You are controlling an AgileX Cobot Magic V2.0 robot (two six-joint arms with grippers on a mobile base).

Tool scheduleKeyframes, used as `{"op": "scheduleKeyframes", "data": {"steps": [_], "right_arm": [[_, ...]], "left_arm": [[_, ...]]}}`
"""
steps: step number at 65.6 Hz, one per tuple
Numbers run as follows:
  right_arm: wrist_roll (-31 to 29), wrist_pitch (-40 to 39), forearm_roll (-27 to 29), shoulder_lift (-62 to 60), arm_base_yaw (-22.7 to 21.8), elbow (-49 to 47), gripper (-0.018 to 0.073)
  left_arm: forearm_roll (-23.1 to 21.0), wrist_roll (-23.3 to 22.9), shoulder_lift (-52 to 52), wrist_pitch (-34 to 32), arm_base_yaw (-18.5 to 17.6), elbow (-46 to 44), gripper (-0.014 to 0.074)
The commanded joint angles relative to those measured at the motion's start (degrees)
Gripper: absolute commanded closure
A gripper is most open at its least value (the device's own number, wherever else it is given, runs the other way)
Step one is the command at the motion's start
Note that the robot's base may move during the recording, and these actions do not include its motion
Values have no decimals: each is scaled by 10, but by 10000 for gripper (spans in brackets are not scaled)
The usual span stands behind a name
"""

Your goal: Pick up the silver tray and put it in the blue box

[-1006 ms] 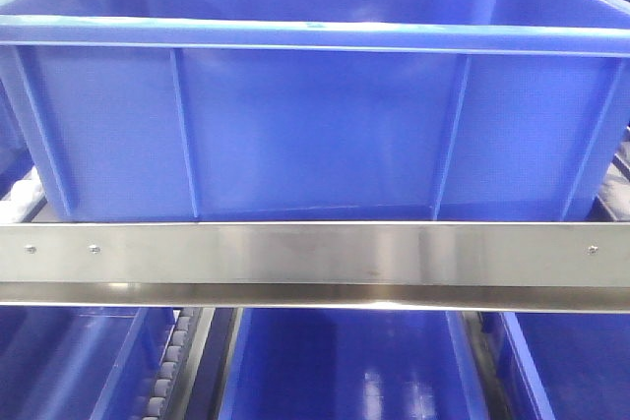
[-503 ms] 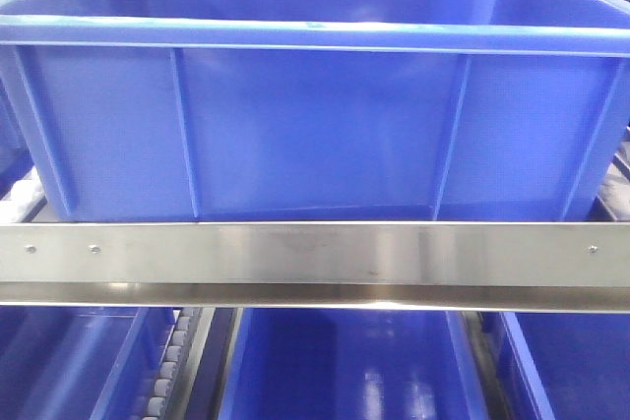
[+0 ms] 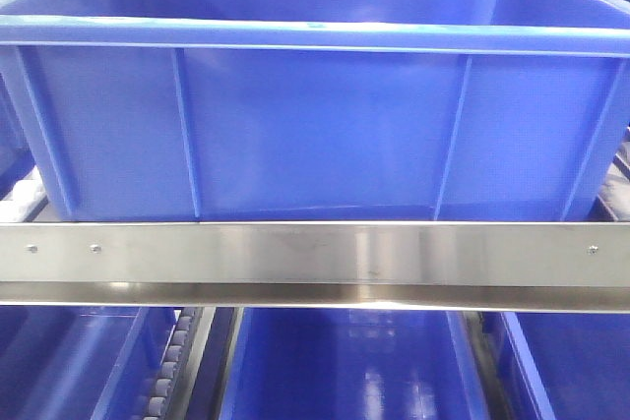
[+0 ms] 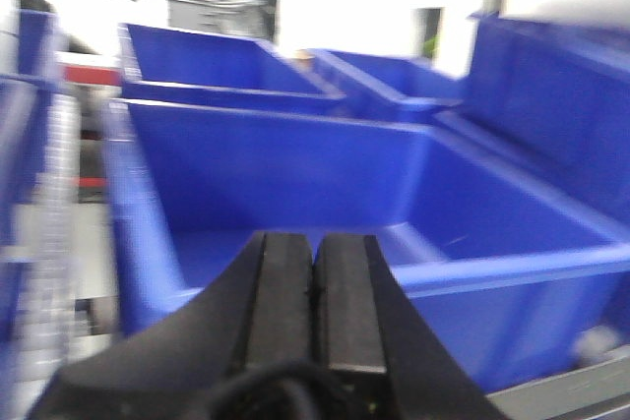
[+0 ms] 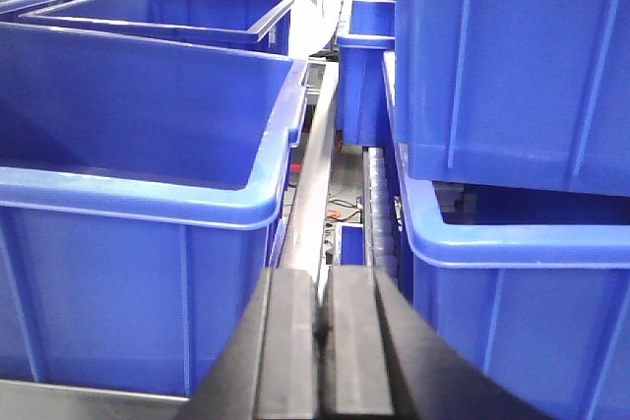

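In the front view, the steel bar (image 3: 315,255) crosses the whole picture just in front of the blue box (image 3: 315,135). The box stands right behind this bar, with its front wall and vertical ribs facing the camera. Its thick rim runs across the top part of the picture. Below the bar there are more blue crates (image 3: 345,366) on a lower level. A strip of small rollers (image 3: 169,361) lies between two of them, at the left.

The silver tray does not show in any of the views, so I cannot tell where it is.

In the left wrist view, the left gripper (image 4: 313,287) is at the bottom edge. Its two dark pads are pressed together with nothing between them. Just beyond it a blue crate (image 4: 295,194) is open, and its inside looks bare. This picture is blurred.

In the right wrist view, the right gripper (image 5: 320,327) also has its pads closed on each other and holds nothing. Beyond it a metal rail (image 5: 313,174) runs away between a blue crate on the left (image 5: 138,184) and stacked blue crates on the right (image 5: 512,145).
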Motion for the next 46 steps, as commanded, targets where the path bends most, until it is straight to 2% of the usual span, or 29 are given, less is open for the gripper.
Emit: {"op": "scheduleKeyframes", "data": {"steps": [1, 7, 11, 20, 23, 30, 38, 45, 46], "right_arm": [[1, -56, -6, -8, -3, 1, 507], [1, -56, -6, -8, -3, 1, 507], [1, -56, -6, -8, -3, 1, 507], [1, -56, -6, -8, -3, 1, 507], [1, -56, -6, -8, -3, 1, 507], [1, -56, -6, -8, -3, 1, 507], [1, -56, -6, -8, -3, 1, 507], [1, -56, -6, -8, -3, 1, 507], [1, -56, -6, -8, -3, 1, 507]], "left_arm": [[-148, 193, -19, 9, 13, -17, 691], [-251, 320, -53, 54, 45, -17, 691], [-291, 361, -74, 70, 77, -11, 691], [-297, 363, -113, 39, 142, 31, 691], [-308, 363, -108, 5, 158, 50, 691], [-326, 363, -110, -13, 191, 84, 691], [-328, 363, -110, -33, 210, 113, 691], [-328, 363, -110, -109, 216, 159, 691], [-328, 362, -110, -103, 217, 158, 691]]}}
